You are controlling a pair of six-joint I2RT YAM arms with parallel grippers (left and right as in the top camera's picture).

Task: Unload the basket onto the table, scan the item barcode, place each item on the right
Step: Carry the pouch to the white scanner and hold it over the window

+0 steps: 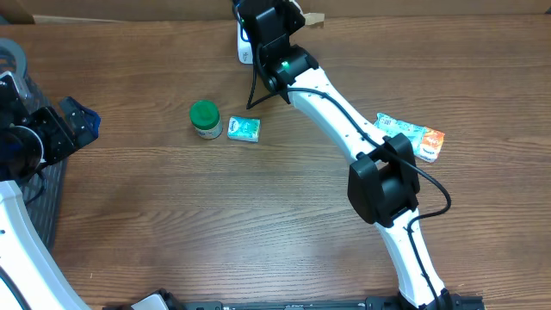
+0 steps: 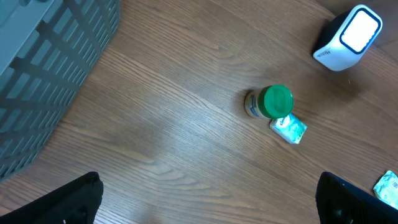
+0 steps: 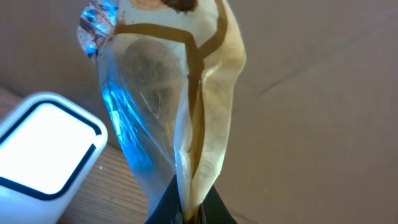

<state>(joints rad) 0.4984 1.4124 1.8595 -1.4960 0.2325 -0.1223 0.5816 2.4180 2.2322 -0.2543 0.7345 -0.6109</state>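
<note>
The right arm stretches from 5 o'clock across the table (image 1: 215, 224) to 12 o'clock. The right gripper (image 3: 189, 210) pinches a clear-and-tan pouch (image 3: 177, 106) by its lower edge. The pouch's long axis points straight out from the fingers, just beside the white scanner (image 3: 46, 146). The left gripper (image 2: 208, 202) sits at 9 o'clock, spread wide and empty.

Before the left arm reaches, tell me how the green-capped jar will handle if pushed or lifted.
The green-capped jar looks rigid, so it probably holds shape in a grip. It stands upright and squat: a low push likely slides it; knocked over, its round body could roll. The teal packet beside it may get shoved along.
</note>
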